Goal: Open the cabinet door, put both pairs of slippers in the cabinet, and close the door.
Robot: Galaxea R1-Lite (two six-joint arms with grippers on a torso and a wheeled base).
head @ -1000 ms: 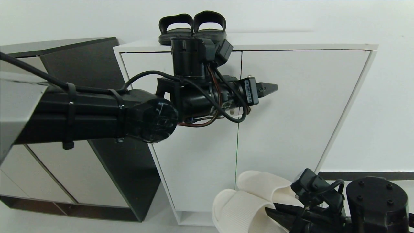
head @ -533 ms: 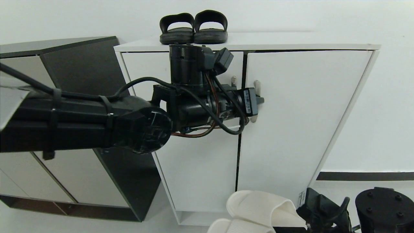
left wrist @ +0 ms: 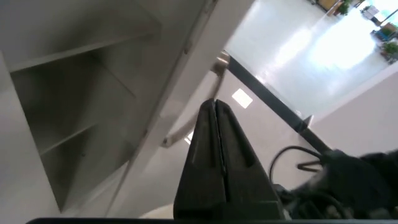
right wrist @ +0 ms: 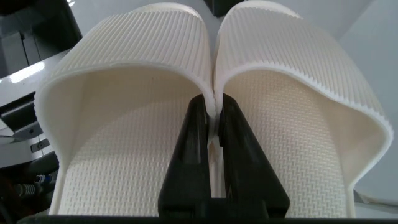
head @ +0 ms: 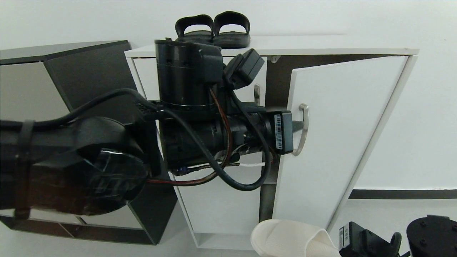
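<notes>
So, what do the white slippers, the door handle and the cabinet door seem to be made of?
The white slippers look like soft foam or rubber, matte, with ribbed straps and a textured footbed. The door handle is probably metal: brushed silver sheen. The cabinet door seems laminated board, smooth matte white; its core is hidden.
</notes>
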